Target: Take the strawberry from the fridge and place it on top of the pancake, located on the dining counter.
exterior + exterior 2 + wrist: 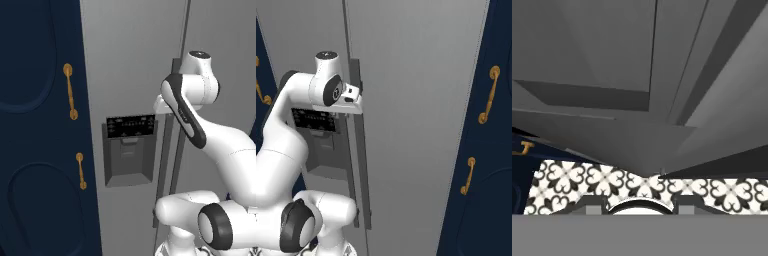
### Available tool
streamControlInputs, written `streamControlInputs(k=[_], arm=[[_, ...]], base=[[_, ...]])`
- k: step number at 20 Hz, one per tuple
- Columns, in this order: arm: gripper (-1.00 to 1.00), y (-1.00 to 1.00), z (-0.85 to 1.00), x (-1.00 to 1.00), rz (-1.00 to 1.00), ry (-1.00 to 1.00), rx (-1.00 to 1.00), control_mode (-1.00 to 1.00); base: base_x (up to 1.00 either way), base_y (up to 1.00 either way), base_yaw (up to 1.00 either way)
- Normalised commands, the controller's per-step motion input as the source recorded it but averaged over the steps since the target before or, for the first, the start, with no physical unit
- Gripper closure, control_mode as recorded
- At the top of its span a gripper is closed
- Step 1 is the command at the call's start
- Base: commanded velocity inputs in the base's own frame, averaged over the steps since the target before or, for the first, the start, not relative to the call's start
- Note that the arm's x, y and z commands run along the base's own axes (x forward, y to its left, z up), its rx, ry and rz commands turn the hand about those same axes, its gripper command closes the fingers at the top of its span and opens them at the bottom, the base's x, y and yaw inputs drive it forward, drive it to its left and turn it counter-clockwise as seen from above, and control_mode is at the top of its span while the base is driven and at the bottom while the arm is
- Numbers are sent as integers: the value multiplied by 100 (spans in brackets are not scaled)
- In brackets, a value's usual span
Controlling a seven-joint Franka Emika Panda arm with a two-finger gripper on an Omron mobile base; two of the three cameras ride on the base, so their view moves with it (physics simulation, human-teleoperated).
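The fridge stood tall and light grey, its two doors closed, one black dispenser panel on the left door. The claw sat at its door handles; whether its jaws gripped could not be told. Two gold handles marked each navy cabinet.

Kitchen: fridge, navy cabinets

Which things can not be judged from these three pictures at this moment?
- Inside of the fridge: both doors look shut in the two base views, so the shelves and anything on them are hidden.
- Gripper on the fridge handle: in the left base view the arm covers it; in the right base view the hand sits against the handle, fingers hidden.
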Motion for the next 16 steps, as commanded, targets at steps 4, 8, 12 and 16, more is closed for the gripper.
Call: streamControlInputs(k=[4,8,12,16], arm=[[-100,0,0,-5,0,0,0,100],[-100,0,0,0,0,0,0,100],[-100,0,0,0,0,0,0,100],[-100,0,0,0,0,0,0,100]], base=[[-19,-2,-4],[-42,0,-25],[-45,-1,-18],[-58,-7,-5]])
